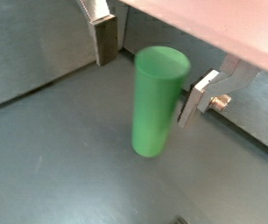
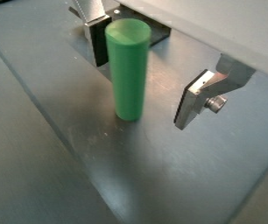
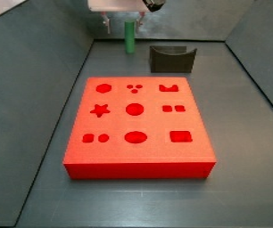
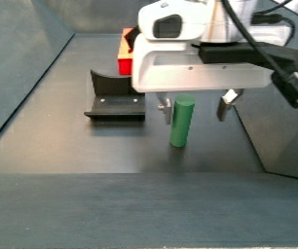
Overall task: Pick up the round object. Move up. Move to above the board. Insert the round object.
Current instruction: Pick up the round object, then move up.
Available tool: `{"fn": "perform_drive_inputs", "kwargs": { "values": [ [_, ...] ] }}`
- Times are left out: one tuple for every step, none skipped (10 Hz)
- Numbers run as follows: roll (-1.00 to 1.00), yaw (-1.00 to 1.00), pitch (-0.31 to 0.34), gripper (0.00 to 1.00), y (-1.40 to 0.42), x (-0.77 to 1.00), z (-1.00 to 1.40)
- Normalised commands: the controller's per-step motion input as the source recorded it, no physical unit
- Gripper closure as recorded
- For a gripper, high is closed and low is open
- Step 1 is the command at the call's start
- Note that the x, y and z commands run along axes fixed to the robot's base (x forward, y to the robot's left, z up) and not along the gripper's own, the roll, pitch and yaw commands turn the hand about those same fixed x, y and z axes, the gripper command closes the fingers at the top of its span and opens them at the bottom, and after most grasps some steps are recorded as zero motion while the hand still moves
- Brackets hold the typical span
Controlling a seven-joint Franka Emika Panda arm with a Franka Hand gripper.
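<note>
Two silver fingers (image 1: pixel 195 94) of the gripper (image 2: pixel 143 68) flank the round object (image 1: pixel 158 101), and I see a clear gap on one side in each wrist view, so the jaws stand wide and hold nothing. The green peg (image 2: pixel 127 70) stands upright on the floor, its flat top above the fingertips. In a side view the gripper (image 4: pixel 191 99) hangs right over the peg (image 4: pixel 182 124), with one finger (image 4: pixel 226 103) just beside the peg's upper part and not touching it.

From my seat, the floor (image 3: pixel 252 169) is a dull grey sheet with grey walls rising around it. The board (image 3: pixel 136 129) lies flat on it, bright red with circle, star, square and oval cut-outs, well apart from the peg (image 3: pixel 129 39). A dark U-shaped block (image 3: pixel 171 59) sits between the board's far edge and the back wall, near the peg; in a side view the same block (image 4: pixel 114 98) lies just beside the gripper.
</note>
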Motion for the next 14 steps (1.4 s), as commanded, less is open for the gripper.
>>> {"fn": "perform_drive_inputs", "kwargs": {
  "values": [
    [0.00, 0.00, 0.000, 1.00, 0.00, 0.00, 0.00],
    [0.00, 0.00, 0.000, 1.00, 0.00, 0.00, 0.00],
    [0.00, 0.00, 0.000, 1.00, 0.00, 0.00, 0.00],
    [0.00, 0.00, 0.000, 1.00, 0.00, 0.00, 0.00],
    [0.00, 0.00, 0.000, 1.00, 0.00, 0.00, 0.00],
    [0.00, 0.00, 0.000, 1.00, 0.00, 0.00, 0.00],
    [0.00, 0.00, 0.000, 1.00, 0.00, 0.00, 0.00],
    [0.00, 0.00, 0.000, 1.00, 0.00, 0.00, 0.00],
    [0.00, 0.00, 0.000, 1.00, 0.00, 0.00, 0.00],
    [0.00, 0.00, 0.000, 1.00, 0.00, 0.00, 0.00],
    [0.00, 0.00, 0.000, 1.00, 0.00, 0.00, 0.00],
    [0.00, 0.00, 0.000, 1.00, 0.00, 0.00, 0.00],
    [0.00, 0.00, 0.000, 1.00, 0.00, 0.00, 0.00],
    [0.00, 0.00, 0.000, 1.00, 0.00, 0.00, 0.83]
  ]
}}
